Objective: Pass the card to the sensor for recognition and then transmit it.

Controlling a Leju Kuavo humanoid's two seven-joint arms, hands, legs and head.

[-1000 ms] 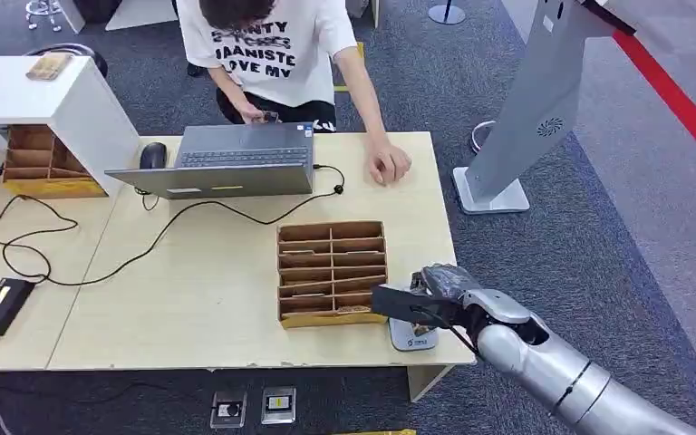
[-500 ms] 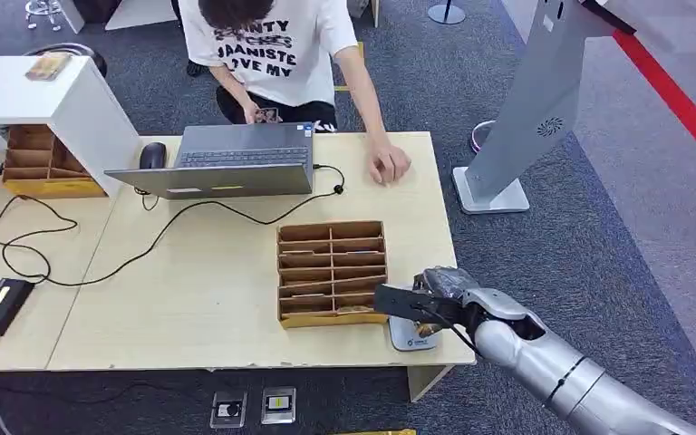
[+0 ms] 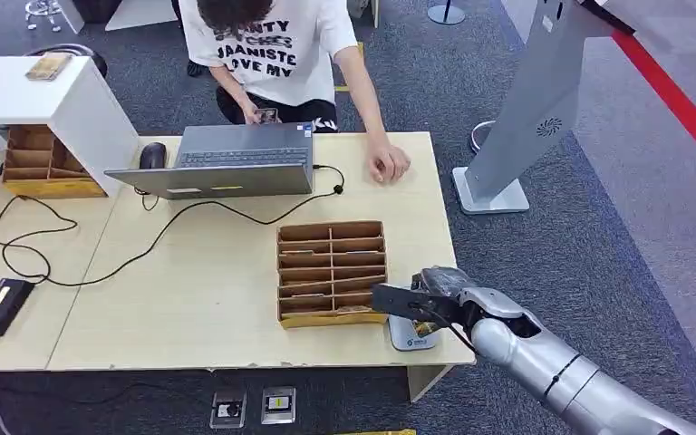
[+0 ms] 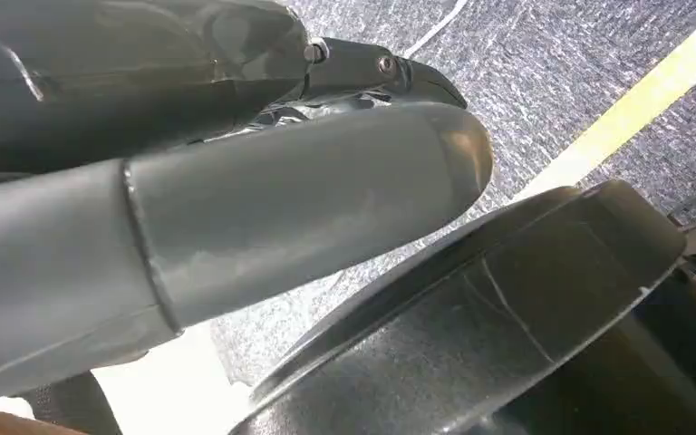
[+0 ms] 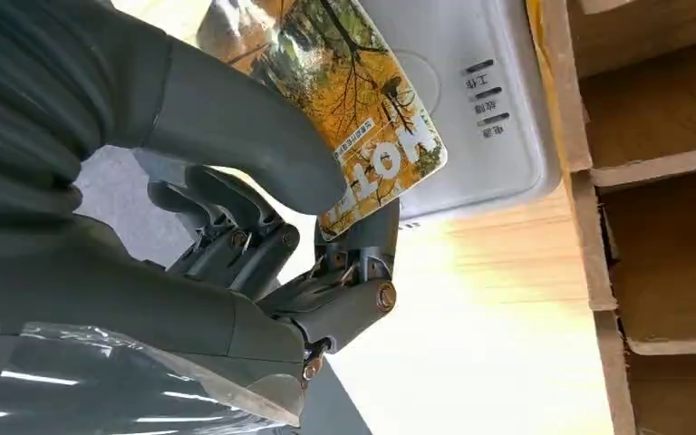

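Right hand (image 5: 263, 227) pinches the card (image 5: 344, 100) between thumb and fingers, holding it directly over the grey sensor (image 5: 471, 100) at the bench (image 3: 236, 272) edge beside the cardboard organiser (image 3: 332, 272). Card face lies roughly parallel to the sensor; contact cannot be confirmed. Left hand (image 4: 236, 208) state: open and empty.

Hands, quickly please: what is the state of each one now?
Left hand: open; nothing visible in it.
Right hand: holding the card over the grey card reader.
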